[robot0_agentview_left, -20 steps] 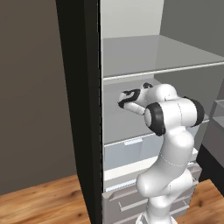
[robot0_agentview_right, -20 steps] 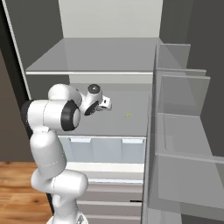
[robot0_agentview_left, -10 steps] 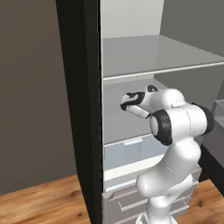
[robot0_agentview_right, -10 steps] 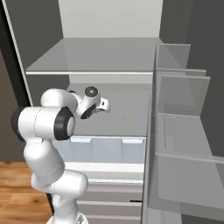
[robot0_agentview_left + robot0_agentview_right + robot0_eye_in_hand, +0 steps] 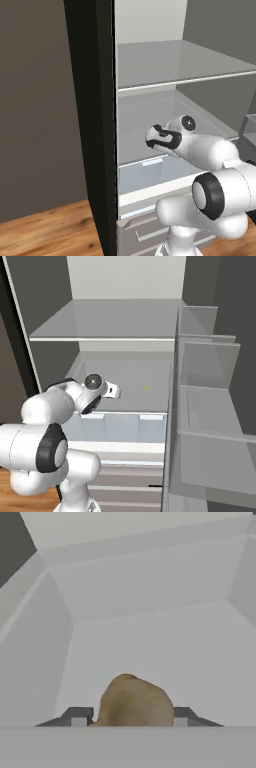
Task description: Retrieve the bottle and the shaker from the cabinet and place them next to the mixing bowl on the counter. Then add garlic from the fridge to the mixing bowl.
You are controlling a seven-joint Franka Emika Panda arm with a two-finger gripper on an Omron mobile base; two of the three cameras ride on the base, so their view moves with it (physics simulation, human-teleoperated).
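Now the garlic (image 5: 134,701) sits between the two fingers (image 5: 77,716), which close on its sides, inside the fridge (image 5: 150,75) over the middle shelf (image 5: 130,388).

One garlic (image 5: 134,701), one fridge (image 5: 125,321), and one robot arm (image 5: 210,150).

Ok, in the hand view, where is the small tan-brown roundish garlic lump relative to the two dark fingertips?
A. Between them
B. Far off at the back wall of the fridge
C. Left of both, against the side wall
A: the small tan-brown roundish garlic lump sits between the two dark fingertips of the gripper, one tip on either side of it.
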